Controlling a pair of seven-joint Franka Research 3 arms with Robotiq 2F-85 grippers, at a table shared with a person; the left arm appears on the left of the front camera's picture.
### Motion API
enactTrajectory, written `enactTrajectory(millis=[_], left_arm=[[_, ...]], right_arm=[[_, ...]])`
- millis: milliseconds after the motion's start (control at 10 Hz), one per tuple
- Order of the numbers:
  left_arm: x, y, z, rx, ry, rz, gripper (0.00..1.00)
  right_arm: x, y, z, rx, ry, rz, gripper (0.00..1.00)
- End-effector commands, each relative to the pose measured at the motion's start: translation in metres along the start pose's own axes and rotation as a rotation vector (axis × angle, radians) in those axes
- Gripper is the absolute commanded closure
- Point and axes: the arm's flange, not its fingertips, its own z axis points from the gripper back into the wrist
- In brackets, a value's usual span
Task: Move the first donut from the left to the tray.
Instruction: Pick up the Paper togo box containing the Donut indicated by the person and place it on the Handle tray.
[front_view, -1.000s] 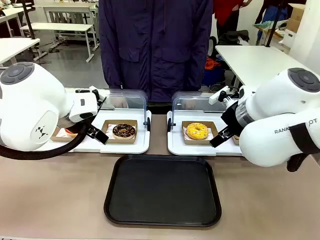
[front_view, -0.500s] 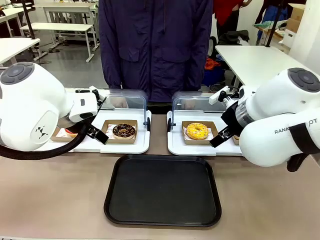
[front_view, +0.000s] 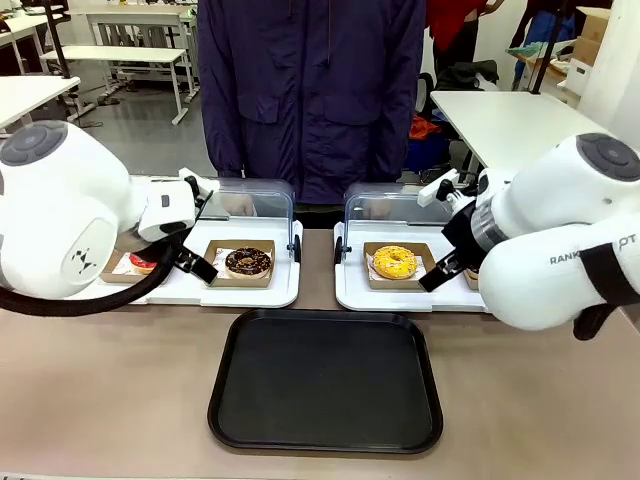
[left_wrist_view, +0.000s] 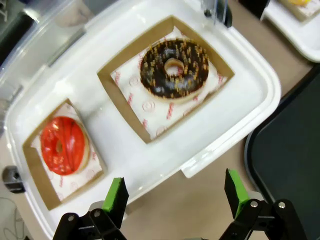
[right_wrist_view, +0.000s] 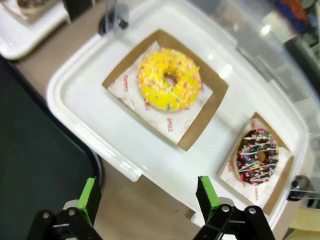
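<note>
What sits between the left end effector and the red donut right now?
Left wrist view: just the white tray's rim and the brown holder's wall separate the open left end effector from the red donut.

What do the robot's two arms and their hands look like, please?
The left arm and right arm are bulky glossy white shells with grey round caps. A black cable runs along the left arm; the right carries grey lettering and a black strap. The left hand and right hand are black with green pads.
</note>
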Motion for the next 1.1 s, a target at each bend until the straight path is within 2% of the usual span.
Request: enactTrajectory(millis=[0, 200, 400, 500, 700, 800, 1000], left_arm=[[0.04, 0.029, 0.052, -0.083, -0.071, -0.001, 0.0], [0.065, 0.067, 0.11, -0.143, -0.094, -0.031, 0.0], [0.063, 0.114, 0.156, -0.268, -0.084, -0.144, 0.0], [0.053, 0.141, 0.166, -0.346, -0.096, -0.193, 0.0], [0.026, 0.195, 0.174, -0.451, -0.192, -0.306, 0.0], [0.004, 0.225, 0.174, -0.476, -0.26, -0.331, 0.0], [-0.045, 0.265, 0.176, -0.489, -0.386, -0.369, 0.0]], right_arm=[[0.045, -0.024, 0.055, 0.041, -0.04, -0.005, 0.0], [0.065, -0.052, 0.113, 0.094, -0.076, 0.007, 0.0], [0.05, -0.107, 0.168, 0.184, -0.132, 0.037, 0.0], [0.031, -0.137, 0.186, 0.233, -0.158, 0.05, 0.0], [-0.006, -0.192, 0.197, 0.314, -0.23, 0.109, 0.0], [-0.028, -0.221, 0.196, 0.346, -0.281, 0.114, 0.0], [-0.063, -0.253, 0.189, 0.402, -0.377, 0.116, 0.0]])
